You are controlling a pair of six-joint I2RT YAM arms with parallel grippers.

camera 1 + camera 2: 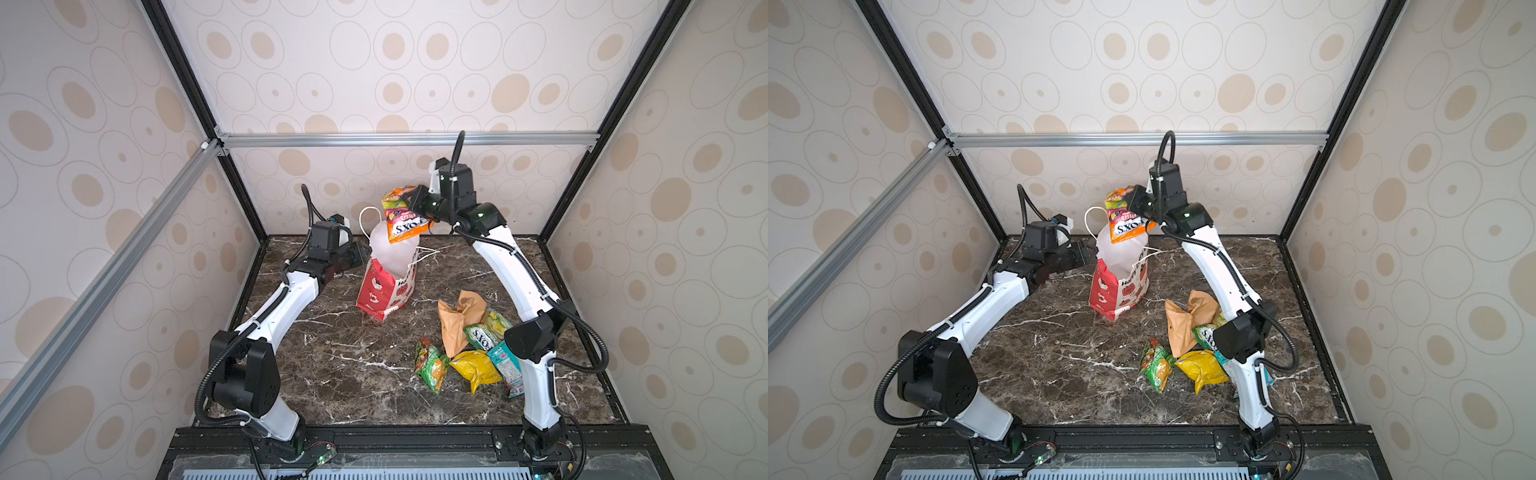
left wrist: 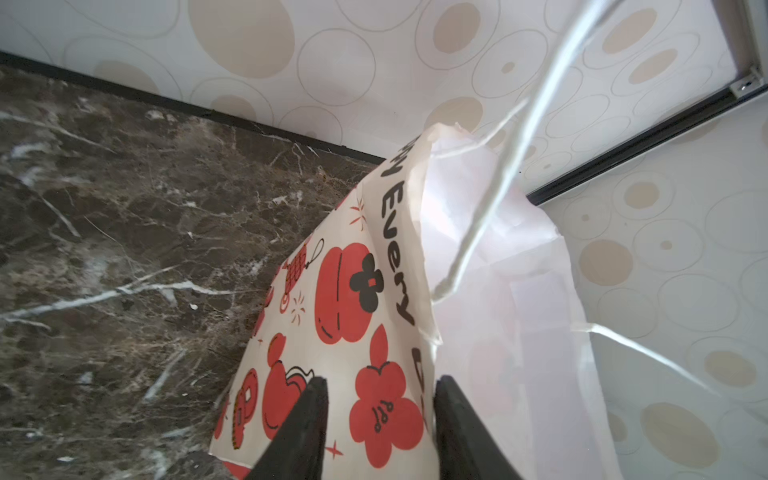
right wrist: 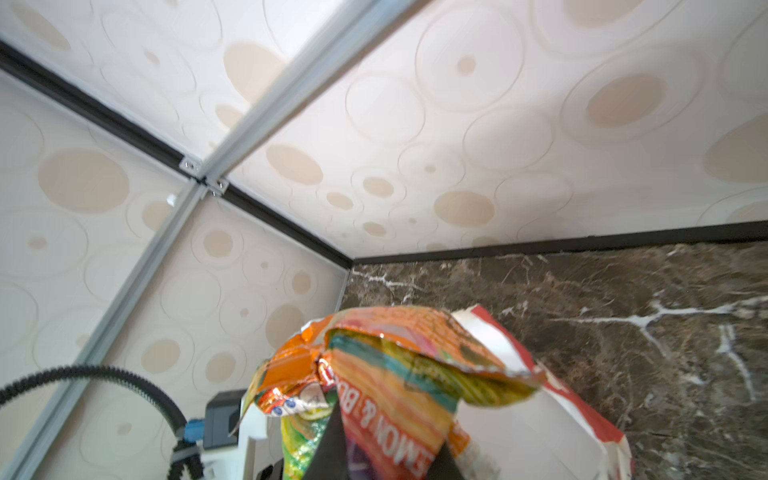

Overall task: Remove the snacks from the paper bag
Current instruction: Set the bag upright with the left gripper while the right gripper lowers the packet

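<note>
Your right gripper (image 1: 406, 204) is clenching the orange packet (image 1: 405, 228) by its upper end. In both top views the packet is hanging over the mouth of the bag (image 1: 384, 291), which is standing upright toward the back of the table (image 1: 332, 365). Whether the packet's lower edge is clear of the rim cannot be told. Five snacks are lying in a loose cluster to the right, well apart from the bag: the tan pouch (image 1: 453, 332), the green FOX'S packet (image 1: 484, 334), the yellow packet (image 1: 476, 368), the teal packet (image 1: 505, 365) partly under your right arm, and the green-and-red packet (image 1: 432, 365). Your left gripper (image 1: 363, 252) is sitting just beside the bag's left side.

In the left wrist view, its jaws are standing parted and pinching nothing, with the bag's printed face (image 2: 361, 291) spanning the gap. A white cord handle (image 2: 498, 178) is looping past.

In the right wrist view, the jaws are biting the orange packet's crumpled end (image 3: 395, 374), with the bag's white inside (image 3: 540, 436) showing beyond it.

You are likely taking out the sixth and last snack. The next move calls for carrying it rightward over bare table near the cluster, lowering it, then letting go. With the bag unheld, a snag on its rim or handle could tip it.
</note>
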